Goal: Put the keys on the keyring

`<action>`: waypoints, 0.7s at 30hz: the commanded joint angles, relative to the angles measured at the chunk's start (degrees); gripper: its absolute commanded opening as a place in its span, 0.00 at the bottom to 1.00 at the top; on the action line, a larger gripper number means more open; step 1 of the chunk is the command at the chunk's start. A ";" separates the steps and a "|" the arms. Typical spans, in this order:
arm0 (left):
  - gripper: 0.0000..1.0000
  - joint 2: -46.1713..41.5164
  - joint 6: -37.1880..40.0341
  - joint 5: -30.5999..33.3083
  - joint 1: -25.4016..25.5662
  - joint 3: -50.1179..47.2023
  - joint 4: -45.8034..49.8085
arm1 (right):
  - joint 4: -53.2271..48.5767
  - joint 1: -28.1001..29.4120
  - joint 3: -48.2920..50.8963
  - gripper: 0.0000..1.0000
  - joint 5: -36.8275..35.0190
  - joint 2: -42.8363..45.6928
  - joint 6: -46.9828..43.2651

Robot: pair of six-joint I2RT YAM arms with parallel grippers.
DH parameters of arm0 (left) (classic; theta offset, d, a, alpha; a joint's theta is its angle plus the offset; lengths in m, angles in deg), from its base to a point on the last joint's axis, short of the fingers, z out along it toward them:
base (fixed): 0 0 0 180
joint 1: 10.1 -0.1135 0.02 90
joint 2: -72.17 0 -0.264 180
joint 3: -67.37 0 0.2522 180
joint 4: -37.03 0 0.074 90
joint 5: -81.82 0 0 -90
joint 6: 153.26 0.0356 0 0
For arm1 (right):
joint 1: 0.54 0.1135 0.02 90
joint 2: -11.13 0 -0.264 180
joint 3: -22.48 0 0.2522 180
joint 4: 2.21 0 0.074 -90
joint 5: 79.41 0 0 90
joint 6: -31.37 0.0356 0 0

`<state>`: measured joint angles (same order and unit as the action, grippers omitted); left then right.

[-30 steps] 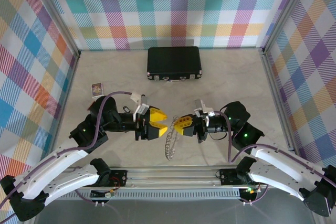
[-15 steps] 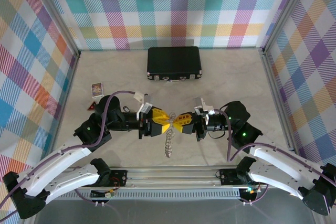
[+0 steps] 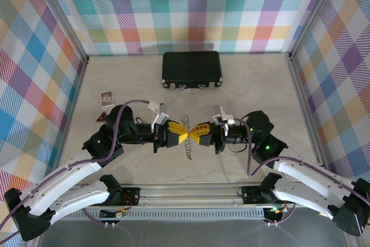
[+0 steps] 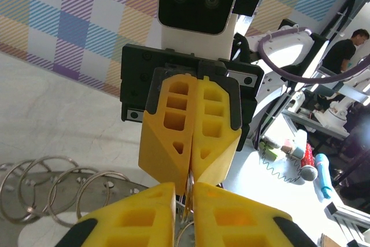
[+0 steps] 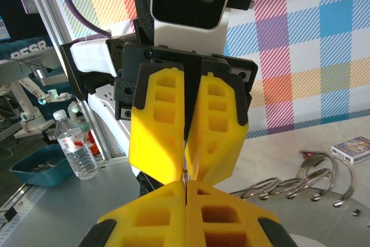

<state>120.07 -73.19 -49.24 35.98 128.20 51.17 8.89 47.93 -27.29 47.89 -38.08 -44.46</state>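
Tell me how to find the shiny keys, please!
Find the black case at the back, then come forward to where the yellow left gripper and right gripper meet. The keys hang there, the only silvery looped chain among yellow and black.

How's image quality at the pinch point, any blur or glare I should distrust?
Top external: even light, sharp, but keys look tiny between left tool and right tool. Left wrist: own fingertips near the lens look soft; the room behind is washed out. Right wrist: fingertips soft too.
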 commanded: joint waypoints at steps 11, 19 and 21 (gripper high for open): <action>0.00 -0.39 4.41 2.08 0.37 2.94 4.45 | -3.74 0.31 -3.16 0.17 0.33 1.82 -2.16; 0.00 2.54 11.41 1.98 0.40 11.03 18.38 | -27.45 0.31 -8.78 0.37 -3.26 8.07 -13.05; 0.00 3.45 13.15 1.92 0.57 13.16 22.26 | -31.76 0.31 -10.46 0.37 -3.88 8.25 -15.09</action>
<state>123.10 -64.34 -46.64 36.00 137.59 67.06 -12.60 47.93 -34.81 45.42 -30.41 -53.97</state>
